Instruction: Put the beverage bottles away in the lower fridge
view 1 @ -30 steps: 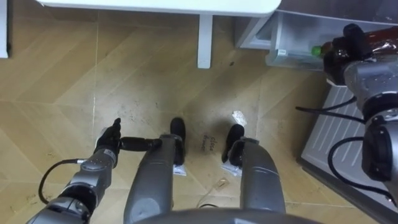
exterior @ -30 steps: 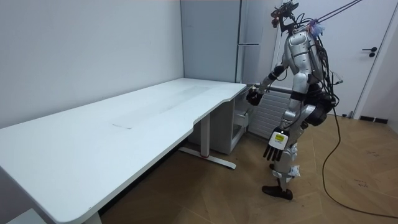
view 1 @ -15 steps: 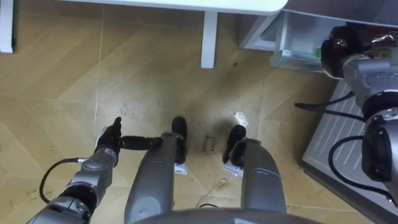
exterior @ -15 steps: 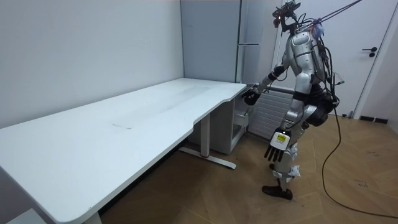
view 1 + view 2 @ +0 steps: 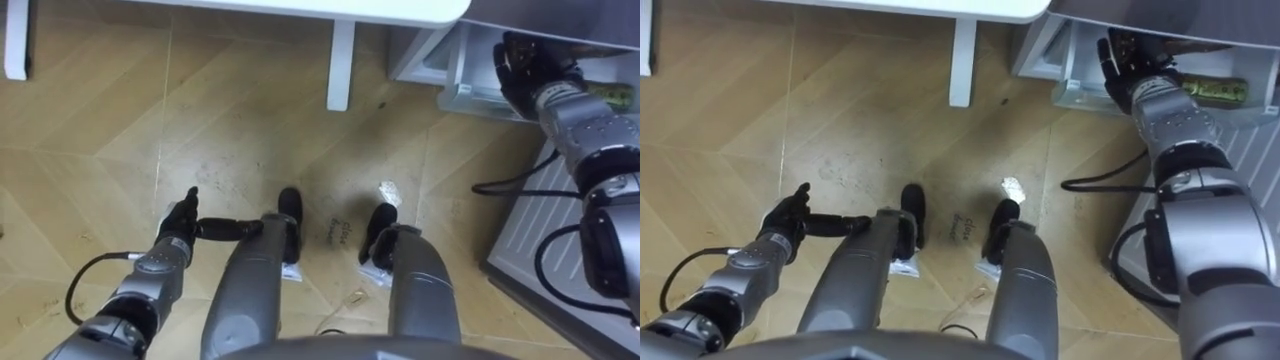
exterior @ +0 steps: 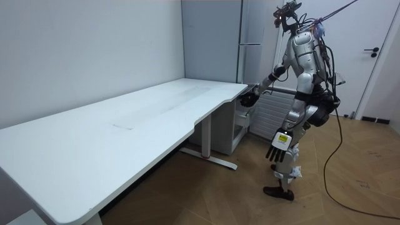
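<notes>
While the robot stands at the end of the white desk (image 6: 125, 125), facing the tall grey fridge (image 6: 212, 50), we see its right arm stretched forward into the open lower compartment (image 5: 1080, 88). The right hand (image 5: 1128, 62) is inside that compartment, dark against the shaded interior, and it is partly open and opening, holding nothing. Just beside its wrist, a greenish bottle (image 5: 1215, 90) lies on its side on the compartment's shelf, apart from the hand as far as we can make out.

The left hand (image 5: 178, 225) hangs low by the robot's left leg, relaxed and loosely spread, carrying nothing.

We judge the task to be well along for this drink. A bottle is already in the lower fridge, and what remains for it is to draw the right arm back out. The hand has no other drink with it. The desk top looks bare in the room view, so we see no further drinks waiting there. The compartment stands open, and closing it is probably left to do.
</notes>
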Robot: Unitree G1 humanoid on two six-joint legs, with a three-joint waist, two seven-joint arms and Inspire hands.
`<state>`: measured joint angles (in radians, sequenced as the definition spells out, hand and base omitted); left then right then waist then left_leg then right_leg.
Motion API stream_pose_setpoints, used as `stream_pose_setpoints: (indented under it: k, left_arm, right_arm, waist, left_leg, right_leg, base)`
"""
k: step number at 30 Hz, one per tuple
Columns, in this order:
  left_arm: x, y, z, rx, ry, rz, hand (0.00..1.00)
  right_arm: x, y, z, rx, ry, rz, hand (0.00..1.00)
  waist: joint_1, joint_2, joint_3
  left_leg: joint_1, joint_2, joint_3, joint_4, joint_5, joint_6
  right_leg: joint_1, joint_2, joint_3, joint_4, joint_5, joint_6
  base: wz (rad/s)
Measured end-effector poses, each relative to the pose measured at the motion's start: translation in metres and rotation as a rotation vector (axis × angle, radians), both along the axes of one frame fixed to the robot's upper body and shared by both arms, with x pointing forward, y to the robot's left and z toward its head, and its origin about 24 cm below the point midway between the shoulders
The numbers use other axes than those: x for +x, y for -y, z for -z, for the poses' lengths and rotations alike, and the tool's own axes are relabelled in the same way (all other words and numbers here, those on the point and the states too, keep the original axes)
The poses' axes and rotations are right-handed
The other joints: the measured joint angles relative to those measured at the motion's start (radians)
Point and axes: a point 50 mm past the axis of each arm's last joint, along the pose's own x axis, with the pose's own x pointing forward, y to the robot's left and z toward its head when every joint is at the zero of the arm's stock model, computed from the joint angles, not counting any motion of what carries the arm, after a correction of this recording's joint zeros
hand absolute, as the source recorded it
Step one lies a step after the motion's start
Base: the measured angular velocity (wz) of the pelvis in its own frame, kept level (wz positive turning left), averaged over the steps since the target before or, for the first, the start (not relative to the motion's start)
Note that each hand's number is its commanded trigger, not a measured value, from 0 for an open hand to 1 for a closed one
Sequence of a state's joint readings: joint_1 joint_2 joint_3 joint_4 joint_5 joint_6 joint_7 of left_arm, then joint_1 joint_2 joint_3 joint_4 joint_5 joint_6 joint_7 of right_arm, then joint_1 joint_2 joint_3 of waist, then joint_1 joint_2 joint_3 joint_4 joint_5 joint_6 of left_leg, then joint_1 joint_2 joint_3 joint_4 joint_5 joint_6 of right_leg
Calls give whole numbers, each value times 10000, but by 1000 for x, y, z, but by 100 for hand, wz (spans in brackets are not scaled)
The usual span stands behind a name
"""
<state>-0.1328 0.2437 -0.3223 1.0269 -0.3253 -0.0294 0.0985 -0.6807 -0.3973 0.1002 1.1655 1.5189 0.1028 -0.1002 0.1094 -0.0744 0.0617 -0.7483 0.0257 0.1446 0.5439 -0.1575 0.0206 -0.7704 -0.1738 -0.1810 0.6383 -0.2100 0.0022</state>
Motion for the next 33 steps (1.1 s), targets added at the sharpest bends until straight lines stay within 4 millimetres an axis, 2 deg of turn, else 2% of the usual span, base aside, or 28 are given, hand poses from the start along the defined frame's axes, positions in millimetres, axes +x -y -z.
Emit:
stream_pose_setpoints:
  k: [12, 33]
  left_arm:
    - [0, 1, 0, 72, 12, 56, 0]
    - [-3, 1, 1, -71, -92, -225, 0]
  right_arm:
    - [-6, 8, 3, -985, 248, -762, 0]
    - [-11, 10, 6, -1120, 333, -894, 0]
  waist:
    - [50, 11, 7]
    - [71, 67, -7]
  left_leg:
    - [101, 4, -76, -137, 0, -4]
    - [273, -8, -83, -129, -1, -3]
  right_leg:
    - [182, 27, -130, -159, 15, 12]
    - [352, 16, -113, -120, 18, 9]
  base:
    - [1]
    - [0]
